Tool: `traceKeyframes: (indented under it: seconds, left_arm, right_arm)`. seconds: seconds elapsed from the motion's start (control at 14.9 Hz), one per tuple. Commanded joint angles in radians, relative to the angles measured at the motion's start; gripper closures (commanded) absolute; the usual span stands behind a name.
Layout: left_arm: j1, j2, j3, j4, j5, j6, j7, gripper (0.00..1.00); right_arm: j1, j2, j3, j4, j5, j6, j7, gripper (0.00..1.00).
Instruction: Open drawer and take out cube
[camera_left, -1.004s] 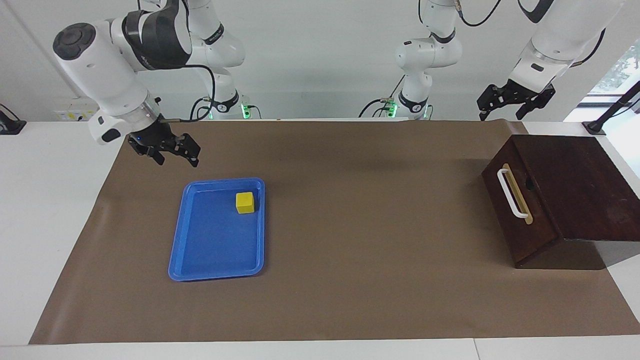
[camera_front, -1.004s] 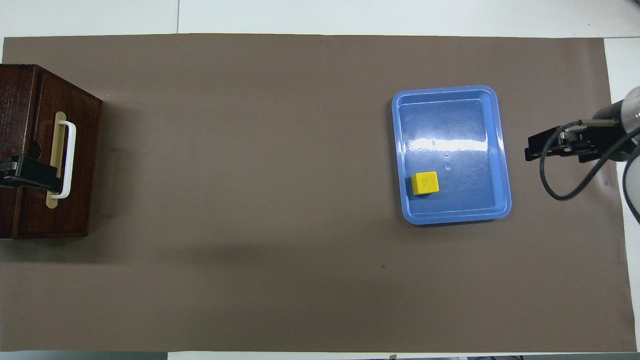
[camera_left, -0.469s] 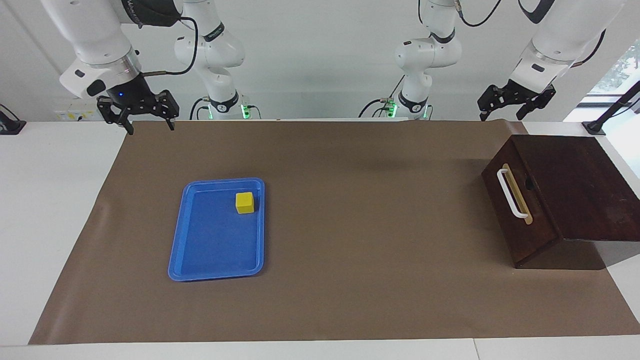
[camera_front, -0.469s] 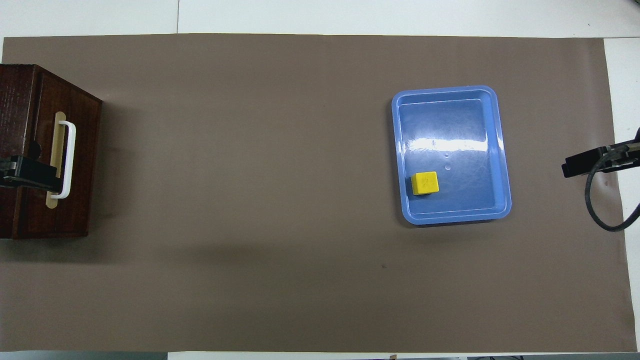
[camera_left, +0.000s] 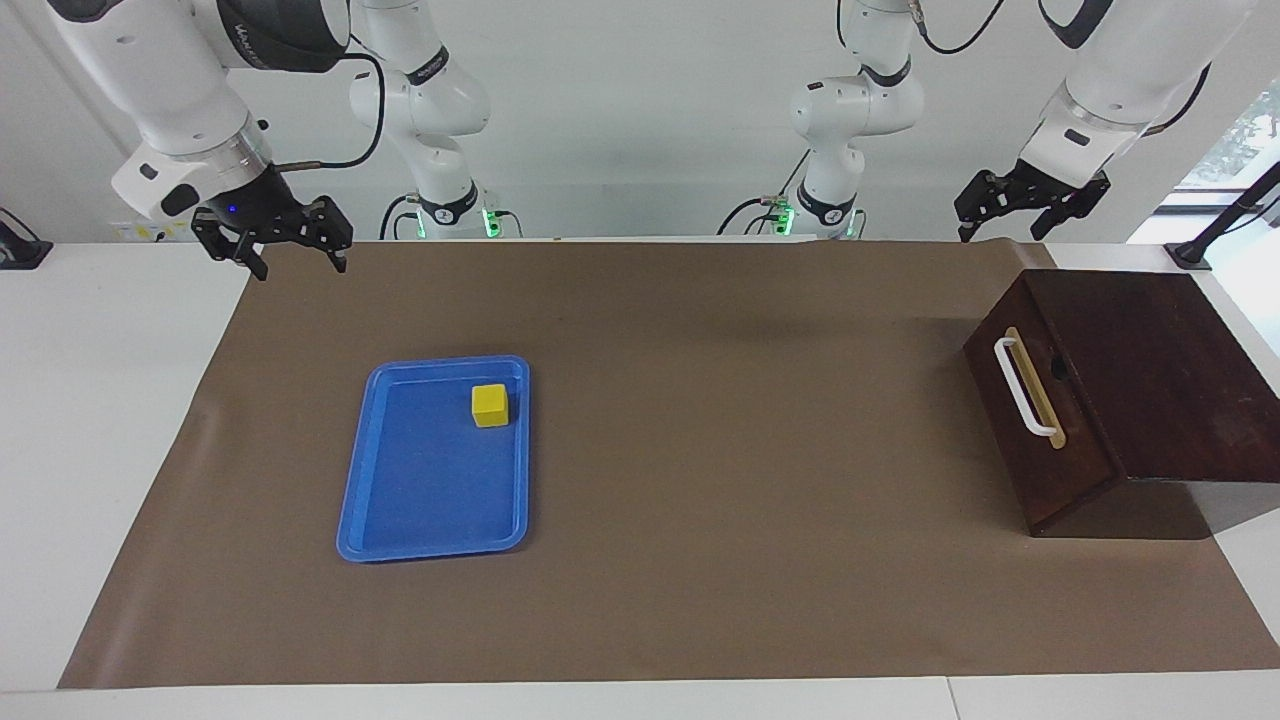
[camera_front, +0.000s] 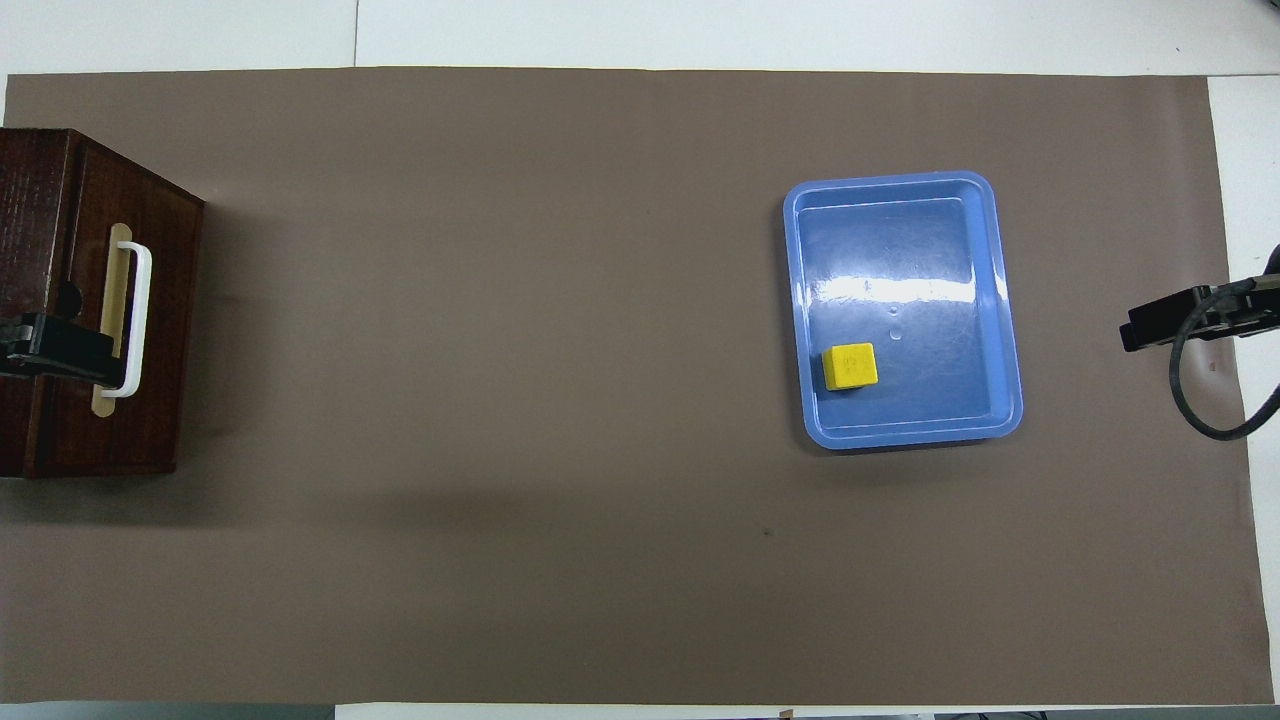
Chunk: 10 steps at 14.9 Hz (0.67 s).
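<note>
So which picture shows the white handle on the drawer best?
The facing view: the whole white handle shows on the drawer front. In the overhead view the left tool covers part of the handle.

1. light is bright and even in both my views; it comes from above.
2. white glare streaks lie across the floor of the blue tray (camera_front: 987, 300) in my overhead view.
3. the drawer (camera_left: 1040, 420) casts a soft shadow on the brown mat (camera_left: 700, 450) at its foot.
4. a faint, diffuse shadow band crosses the mat in my overhead view.
5. daylight shows at a window at the facing view's edge.
6. both views are sharp, with no motion blur.
</note>
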Motion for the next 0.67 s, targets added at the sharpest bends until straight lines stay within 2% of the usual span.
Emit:
traceKeyframes:
  seconds: [0.0, 0.4, 0.6]
  left_arm:
    - [0.008, 0.032, 0.005, 0.054, -0.013, -0.057, 0.015, 0.00]
    - [0.023, 0.045, 0.003, 0.073, -0.022, -0.064, 0.001, 0.00]
    - [0.020, 0.023, -0.003, 0.024, -0.025, -0.008, -0.008, 0.00]
  right_arm:
    - [-0.020, 0.025, 0.013, 0.046, 0.010, -0.035, 0.016, 0.00]
    - [-0.018, 0.023, 0.012, 0.010, 0.009, -0.008, 0.017, 0.00]
    - [-0.018, 0.025, 0.013, 0.018, -0.003, -0.014, 0.017, 0.00]
